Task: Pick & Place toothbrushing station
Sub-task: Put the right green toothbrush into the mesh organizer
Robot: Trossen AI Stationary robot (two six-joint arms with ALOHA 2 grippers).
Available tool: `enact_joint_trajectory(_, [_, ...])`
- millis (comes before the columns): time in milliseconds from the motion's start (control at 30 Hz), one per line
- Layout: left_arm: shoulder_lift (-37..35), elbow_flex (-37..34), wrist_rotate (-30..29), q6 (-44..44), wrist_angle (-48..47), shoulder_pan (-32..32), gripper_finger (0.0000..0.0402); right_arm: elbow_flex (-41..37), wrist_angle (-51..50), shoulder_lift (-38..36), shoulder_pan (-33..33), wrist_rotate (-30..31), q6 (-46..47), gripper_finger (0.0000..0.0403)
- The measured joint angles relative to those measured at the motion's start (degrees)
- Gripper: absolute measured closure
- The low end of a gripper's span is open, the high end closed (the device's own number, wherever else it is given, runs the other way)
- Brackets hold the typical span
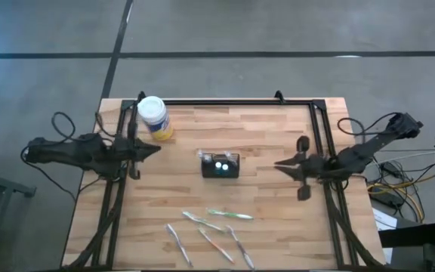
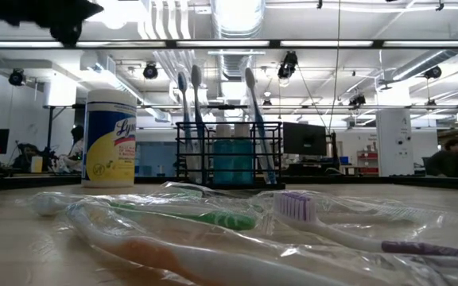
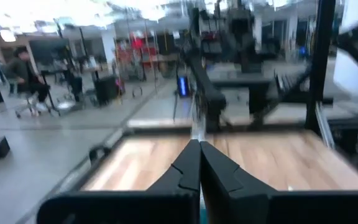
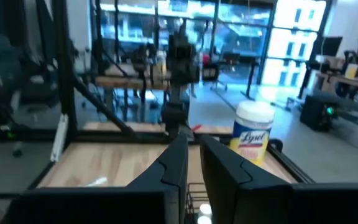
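The black wire-mesh caddy [image 1: 221,165] stands upright on its base at the middle of the wooden table, and it also shows in the low view [image 2: 229,155]. Toothbrushes [image 2: 194,103] stand in it, heads up. Several more toothbrushes [image 1: 216,227] in clear wrappers lie flat near the table's near edge, close to the low camera [image 2: 205,216]. My left gripper [image 1: 157,149] hovers shut and empty left of the caddy. My right gripper [image 1: 276,163] hovers right of the caddy, empty, with only a narrow gap between its fingers.
A white-lidded yellow wipes jar [image 1: 155,119] stands at the far left of the table, near my left gripper, and also shows in the right wrist view [image 4: 253,134]. Black frame rails [image 1: 225,101] run along the table's far, left and right edges.
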Motion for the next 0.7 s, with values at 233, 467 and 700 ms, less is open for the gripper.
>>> enact_joint_trajectory(233, [-3.7, -6.6, 0.0, -0.9, 1.2, 0.0, 0.0399, -10.9, 0.6, -10.8, -3.3, -2.4, 5.9, 0.036])
enact_joint_trajectory(467, [-3.6, -8.5, 1.7, 0.4, 1.5, 0.1, 0.0395, -21.8, 7.0, -16.4, -12.7, -15.1, 8.9, 0.0362])
enact_joint_trajectory(700, [-3.5, -8.7, 1.7, 2.2, 1.5, 0.0, 0.0399, -26.3, 8.2, -19.7, -25.6, -23.9, 10.8, 0.0392])
